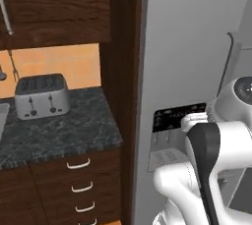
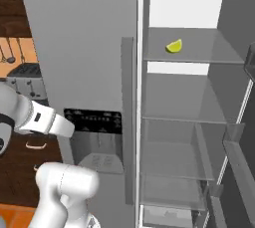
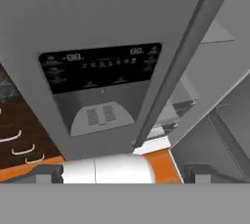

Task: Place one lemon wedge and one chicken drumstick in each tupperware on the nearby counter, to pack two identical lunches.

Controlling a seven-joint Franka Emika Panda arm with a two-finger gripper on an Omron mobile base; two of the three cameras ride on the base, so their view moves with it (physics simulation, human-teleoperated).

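Right base view: a small yellow-green lemon wedge (image 2: pixel 174 47) lies alone on the upper translucent grey shelf (image 2: pixel 199 53) inside the open fridge compartment, near the shelf's left front part, curved rind down. The shelves below the wedge hold nothing that can be made out.

Left of the wedge stands the closed grey fridge door (image 2: pixel 79 48) with its black dispenser panel (image 2: pixel 93 121) and grey recess beneath; the white arm (image 2: pixel 45 118) reaches across in front of that door, its elbow low and a white link rising from below. In the hand view the two dark fingers (image 3: pixel 48 173) stand wide apart at the bottom corners with nothing between them, facing the dispenser panel (image 3: pixel 100 67) and the long grey door edge.

Further left of the wedge, in the left base view, the black-and-grey marbled stone counter (image 1: pixel 64 130) carries a silver four-slot toaster (image 1: pixel 41 96) against an orange wall, above dark wood drawers (image 1: pixel 81 184) with curved white handles.
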